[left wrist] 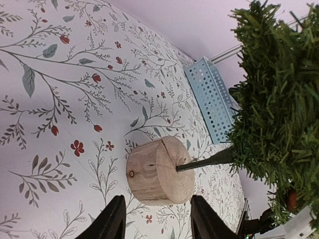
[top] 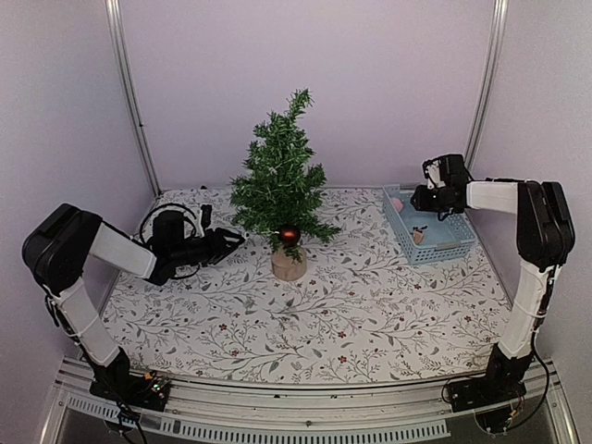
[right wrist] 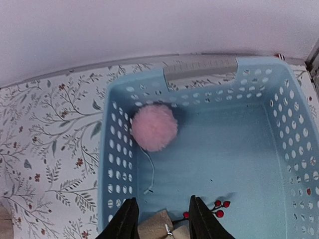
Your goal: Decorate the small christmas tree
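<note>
The small christmas tree [top: 280, 180] stands mid-table on its pale wooden stump [top: 289, 265], with a red ball ornament [top: 289, 235] hanging low on it. My left gripper [top: 231, 241] is open and empty, just left of the stump; the stump also shows in the left wrist view [left wrist: 159, 170] ahead of the fingers [left wrist: 110, 224]. My right gripper [top: 418, 199] is open over the blue basket [top: 446, 248]. In the right wrist view a pink pompom [right wrist: 154, 128] with a string, a tan ornament [right wrist: 164, 229] and a red berry sprig [right wrist: 218, 206] lie in the basket [right wrist: 249, 149].
A black cable loops around my left gripper. Metal frame posts [top: 129, 92] stand at the back corners. The floral tablecloth [top: 370, 305] covers the table.
</note>
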